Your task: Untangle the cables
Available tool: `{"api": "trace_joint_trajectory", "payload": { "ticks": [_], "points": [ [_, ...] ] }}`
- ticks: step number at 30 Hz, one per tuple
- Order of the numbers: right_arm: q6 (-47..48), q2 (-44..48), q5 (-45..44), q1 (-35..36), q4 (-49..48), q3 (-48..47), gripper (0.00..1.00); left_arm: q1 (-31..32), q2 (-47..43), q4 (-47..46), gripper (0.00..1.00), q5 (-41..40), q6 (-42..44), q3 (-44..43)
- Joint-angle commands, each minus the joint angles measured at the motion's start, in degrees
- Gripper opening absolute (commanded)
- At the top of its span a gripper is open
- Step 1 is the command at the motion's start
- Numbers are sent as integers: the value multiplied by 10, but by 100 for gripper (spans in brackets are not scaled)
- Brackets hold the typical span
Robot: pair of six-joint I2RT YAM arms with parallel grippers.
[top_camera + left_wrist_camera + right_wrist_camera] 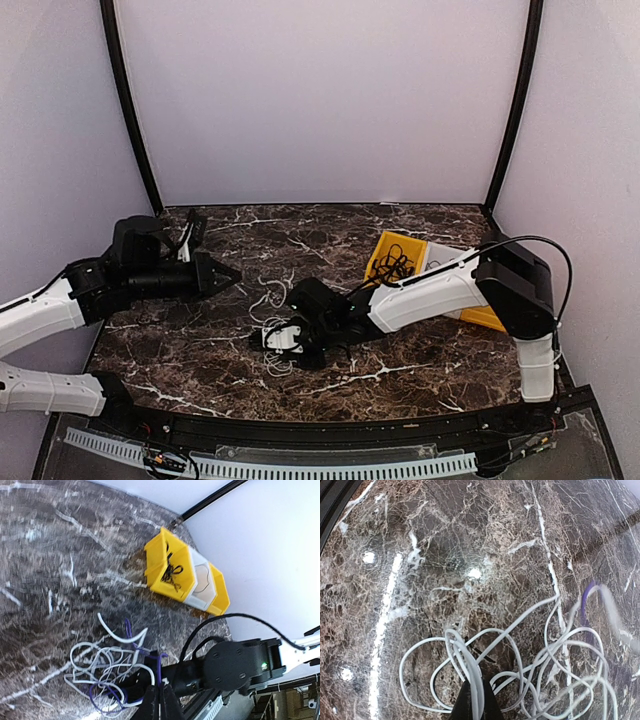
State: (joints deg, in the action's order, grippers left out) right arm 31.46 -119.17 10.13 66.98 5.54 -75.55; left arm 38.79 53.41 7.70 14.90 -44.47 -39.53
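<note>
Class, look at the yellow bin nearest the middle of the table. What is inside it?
A tangle of black cables lies inside the yellow bin. The tangle covers part of the bin's floor, so anything lying beneath it cannot be seen.

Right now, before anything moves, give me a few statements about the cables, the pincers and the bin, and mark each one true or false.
1. The right pincer is shut on strands of white cable. True.
2. The left pincer stands wide open. False: its fingers are pressed together.
3. The yellow bin has black cables in it. True.
4. The tangle on the table is made of black cables only. False: it is white cable with a purple cable running through it.
5. The yellow bin sits on the left arm's side of the table. False: it sits on the right arm's side, toward the far edge.
</note>
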Motion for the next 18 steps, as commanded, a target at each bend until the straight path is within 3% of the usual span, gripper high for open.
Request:
{"api": "trace_joint_trajectory", "payload": {
  "ticks": [1, 6, 10, 13, 18],
  "points": [
    [8, -3, -18, 0, -13, 25, 0, -1, -22, 76, 0, -70, 78, -115],
    [13, -8, -23, 0, -10, 31, 0, -1, -12, 118, 0, -135, 137, -253],
    [14, -16, -23, -1, 1, 25, 0, -1, 23, 150, 0, -141, 167, -343],
    [19, 5, -29, -1, 15, 22, 0, -1, 42, 151, 0, -123, 171, -355],
    [26, 102, -19, -12, 24, 56, 1, -1, 40, 96, 0, -98, 153, -283]
  ]
}}
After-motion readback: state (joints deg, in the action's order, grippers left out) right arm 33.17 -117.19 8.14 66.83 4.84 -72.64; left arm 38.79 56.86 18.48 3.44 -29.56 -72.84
